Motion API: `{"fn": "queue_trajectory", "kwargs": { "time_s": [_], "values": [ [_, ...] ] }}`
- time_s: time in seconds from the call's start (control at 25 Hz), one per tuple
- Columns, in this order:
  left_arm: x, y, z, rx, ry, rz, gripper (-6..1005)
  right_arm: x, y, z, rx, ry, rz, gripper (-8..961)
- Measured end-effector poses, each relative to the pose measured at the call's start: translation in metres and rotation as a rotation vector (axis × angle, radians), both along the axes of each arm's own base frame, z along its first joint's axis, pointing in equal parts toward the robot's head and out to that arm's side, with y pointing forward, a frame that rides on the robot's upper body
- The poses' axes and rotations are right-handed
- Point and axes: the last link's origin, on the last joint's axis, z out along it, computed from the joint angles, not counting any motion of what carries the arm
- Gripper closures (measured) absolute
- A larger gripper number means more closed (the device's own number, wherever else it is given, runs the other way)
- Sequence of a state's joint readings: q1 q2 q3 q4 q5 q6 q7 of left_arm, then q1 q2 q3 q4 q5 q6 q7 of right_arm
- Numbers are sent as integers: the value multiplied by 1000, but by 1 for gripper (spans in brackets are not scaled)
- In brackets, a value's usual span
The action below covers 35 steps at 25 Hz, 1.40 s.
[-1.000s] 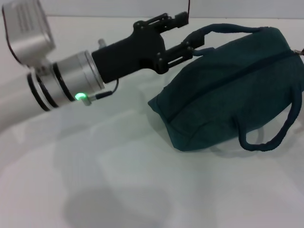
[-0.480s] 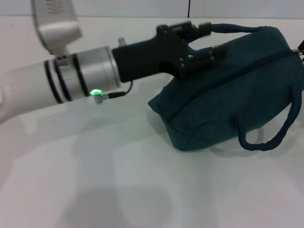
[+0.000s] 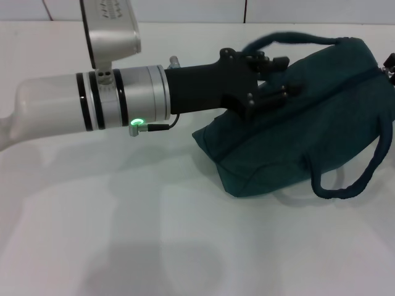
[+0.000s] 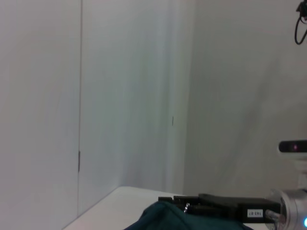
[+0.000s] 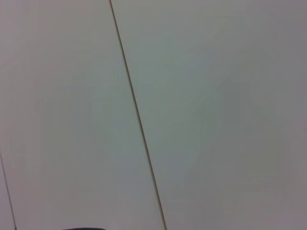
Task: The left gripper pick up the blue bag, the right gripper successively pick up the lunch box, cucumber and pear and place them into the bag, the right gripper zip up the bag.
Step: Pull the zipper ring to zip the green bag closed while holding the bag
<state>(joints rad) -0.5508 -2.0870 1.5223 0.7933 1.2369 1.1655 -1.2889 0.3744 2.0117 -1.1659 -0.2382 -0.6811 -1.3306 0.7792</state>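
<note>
My left gripper (image 3: 281, 77) sits right of centre in the upper half of the head view, its black fingers (image 3: 278, 61) lying against the top of the blue bag (image 3: 308, 129), close by the base of the upper handle (image 3: 290, 38). My jaws stand part open there, but I cannot tell whether they have hold of any cloth or strap; the dark fingers merge with the dark fabric. Behind them my black wrist block and silver forearm (image 3: 99, 102) stretch back toward the left edge of the frame, with a small green light (image 3: 136, 121) glowing on the underside.

The bag lies on its side on the white table (image 3: 154, 246), filling the right part of the frame, its zip line running along the upper face toward the right edge. A second handle loop (image 3: 352, 185) hangs down at the lower right, touching the tabletop.

My left wrist view shows only a sliver of the bag's fabric (image 4: 163, 218) at the bottom, a black gripper part beside it, and a pale wall (image 4: 120, 96). My right gripper shows at the lower right of that view; its wrist camera sees only a plain wall panel (image 5: 192, 96).
</note>
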Motion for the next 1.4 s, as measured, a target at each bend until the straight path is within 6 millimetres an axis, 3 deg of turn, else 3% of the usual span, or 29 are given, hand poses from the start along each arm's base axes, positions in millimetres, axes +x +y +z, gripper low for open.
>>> {"fn": "queue_trajectory", "kwargs": {
  "time_s": [0.12, 0.32, 1.04, 1.4],
  "values": [
    [-1, -1, -3, 3, 25, -21, 515, 0, 0, 0, 0, 0, 0, 396],
    [-3, -1, -3, 31, 36, -41, 765, -3, 1, -2, -8, -4, 12, 396],
    [-26, 10, 5, 236, 41, -21, 866, -37, 16, -12, -47, 37, 131, 397],
    [-38, 14, 12, 292, 49, -7, 867, -26, 20, -9, -21, 42, 55, 398]
  ]
}}
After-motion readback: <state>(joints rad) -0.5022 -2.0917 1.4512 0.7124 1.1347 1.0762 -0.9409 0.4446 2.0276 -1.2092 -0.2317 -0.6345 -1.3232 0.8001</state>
